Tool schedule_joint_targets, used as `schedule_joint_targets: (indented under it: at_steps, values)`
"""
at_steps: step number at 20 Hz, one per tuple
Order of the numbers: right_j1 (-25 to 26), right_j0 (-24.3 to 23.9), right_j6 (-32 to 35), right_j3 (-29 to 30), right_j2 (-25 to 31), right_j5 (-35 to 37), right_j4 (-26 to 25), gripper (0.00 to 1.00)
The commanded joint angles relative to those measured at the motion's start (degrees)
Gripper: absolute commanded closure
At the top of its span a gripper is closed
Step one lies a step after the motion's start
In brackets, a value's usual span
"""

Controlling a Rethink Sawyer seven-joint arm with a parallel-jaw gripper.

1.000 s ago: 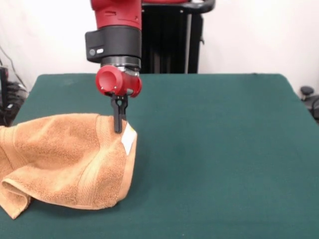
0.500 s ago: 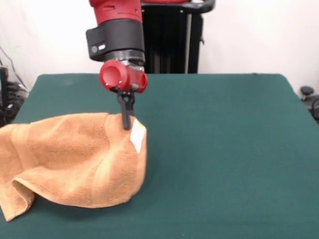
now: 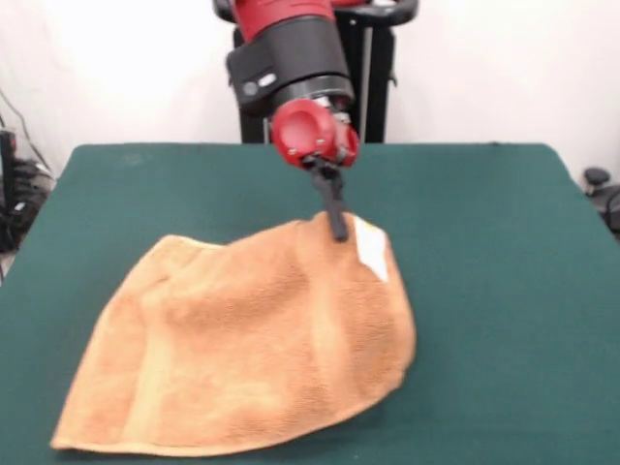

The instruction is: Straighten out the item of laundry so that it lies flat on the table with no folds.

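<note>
Towel: tan-orange terry, plain, with a faint woven band running across it.
Tag: white, on the towel's edge beside the gripper.
Tabletop: dark green, felt-like, unpatterned.
Gripper: black.
Arm: red, with a black collar above a round red wrist.
Pedestal: black.
Wall: off-white.

Below my claw the dark green table carries one thing, the tan-orange towel, spreading from my fingertips out toward the table's front edge.
</note>
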Motion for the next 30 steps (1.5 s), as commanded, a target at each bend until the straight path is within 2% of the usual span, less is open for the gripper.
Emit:
schedule_joint_targets:
  at_steps: [1,3,4,5,8,10,11,12,13,14,15,17,22,30]
  values:
    - [5.99,6.6,6.56,1.1,1.96,1.24,2.58,1.0]
    - [8.1,10.4,2.24,-2.16,-4.8,-2.8,6.65,1.0]
    - [8.83,11.06,1.89,-2.71,-5.58,-3.24,6.96,1.0]
    - [10.36,13.07,-0.34,-4.42,-8.99,-5.05,8.96,1.0]
    - [12.9,15.91,-2.92,-6.65,-12.95,-6.85,12.03,1.0]
    - [15.19,16.83,-7.2,-7.63,-15.34,-7.61,16.93,1.0]
    - [17.78,14.52,-14.32,-7.4,-13.92,-5.67,22.99,1.0]
    - [19.47,12.71,-18.73,-7.44,-12.57,-4.07,26.25,1.0]
    - [23.41,7.63,-29.0,-7.79,-8.37,0.78,33.33,1.0]
    - [26.57,4.23,-36.4,-8.79,-5.98,4.97,38.05,1.0]
    - [29.48,1.98,-41.66,-9.72,-4.88,9.32,42.18,1.0]
    - [31.17,1.04,-44.51,-9.82,-4.81,13.94,45.83,1.0]
    - [29.98,1.31,-46.55,-9.14,-6.32,20.39,50.29,1.0]
    - [20.44,1.92,-49.91,-5.87,-8.77,30.31,55.96,1.0]
